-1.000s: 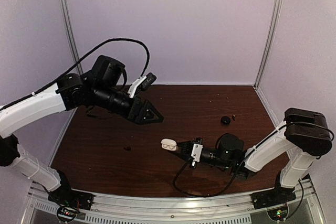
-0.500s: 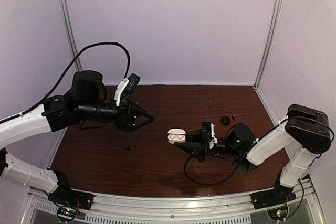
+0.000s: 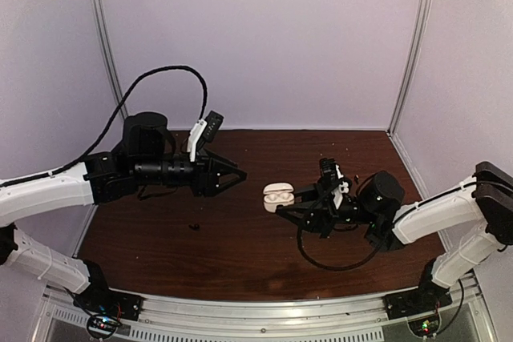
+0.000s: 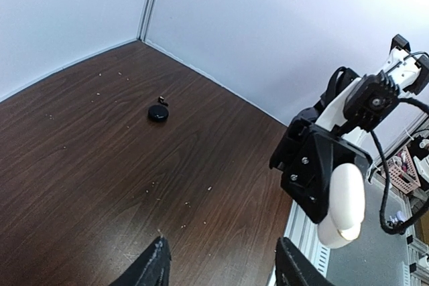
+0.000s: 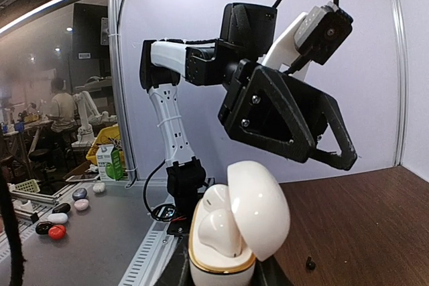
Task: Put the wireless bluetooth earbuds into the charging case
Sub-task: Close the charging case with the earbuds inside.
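Aloft, open charging case (image 3: 279,195) between right fingers (image 3: 309,194)

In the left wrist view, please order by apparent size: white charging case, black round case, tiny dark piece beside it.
1. white charging case, much nearer the camera.
2. black round case.
3. tiny dark piece.
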Controlling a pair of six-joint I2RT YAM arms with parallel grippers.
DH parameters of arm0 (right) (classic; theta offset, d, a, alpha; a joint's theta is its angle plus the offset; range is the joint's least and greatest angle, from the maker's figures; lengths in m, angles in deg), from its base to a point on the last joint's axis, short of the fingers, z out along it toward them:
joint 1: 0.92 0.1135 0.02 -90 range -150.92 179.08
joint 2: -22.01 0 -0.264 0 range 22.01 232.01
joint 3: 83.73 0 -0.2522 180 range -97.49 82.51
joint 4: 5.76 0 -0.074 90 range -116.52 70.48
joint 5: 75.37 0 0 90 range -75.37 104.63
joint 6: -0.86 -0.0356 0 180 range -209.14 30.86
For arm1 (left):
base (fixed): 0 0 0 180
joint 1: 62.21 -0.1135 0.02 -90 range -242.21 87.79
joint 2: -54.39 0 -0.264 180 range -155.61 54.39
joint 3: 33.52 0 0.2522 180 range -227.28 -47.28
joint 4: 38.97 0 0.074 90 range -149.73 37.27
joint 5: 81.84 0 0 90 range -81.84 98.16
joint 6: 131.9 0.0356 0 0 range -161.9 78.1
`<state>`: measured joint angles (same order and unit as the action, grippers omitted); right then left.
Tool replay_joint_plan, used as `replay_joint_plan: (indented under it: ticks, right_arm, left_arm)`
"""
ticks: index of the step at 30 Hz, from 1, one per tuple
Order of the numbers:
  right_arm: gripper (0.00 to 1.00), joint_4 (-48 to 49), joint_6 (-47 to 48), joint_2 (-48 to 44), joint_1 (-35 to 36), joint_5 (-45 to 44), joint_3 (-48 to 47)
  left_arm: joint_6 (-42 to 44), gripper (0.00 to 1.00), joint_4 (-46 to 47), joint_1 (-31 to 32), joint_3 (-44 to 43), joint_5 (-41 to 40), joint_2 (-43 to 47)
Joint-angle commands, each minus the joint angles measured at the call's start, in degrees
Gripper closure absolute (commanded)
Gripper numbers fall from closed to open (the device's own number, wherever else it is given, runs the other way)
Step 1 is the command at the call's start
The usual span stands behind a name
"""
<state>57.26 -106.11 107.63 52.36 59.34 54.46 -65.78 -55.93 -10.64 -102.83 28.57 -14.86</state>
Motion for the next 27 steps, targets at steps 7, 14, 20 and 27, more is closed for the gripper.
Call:
replay_joint_plan:
  ticks: [7, 14, 20, 27]
  right_arm:
    - [1.00, -25.4, 3.4, -8.9, 3.7, 0.2, -5.3]
    - [1.00, -28.5, 4.5, -9.1, 4.6, -0.3, -6.5]
    - [1.00, -29.8, 5.2, -9.1, 4.6, -0.4, -6.7]
    - [1.00, -30.0, 6.0, -9.8, 4.6, -1.3, -5.9]
  left_arm:
    - [2.2, 0.50, 8.2, 0.8, 0.7, 5.3, -2.2]
    - [7.1, 0.52, 3.9, 5.2, -3.8, 3.6, -4.7]
    - [8.7, 0.52, 0.8, 7.9, -5.9, 2.2, -7.0]
    - [10.9, 0.53, -1.4, 9.6, -7.2, 5.8, -7.1]
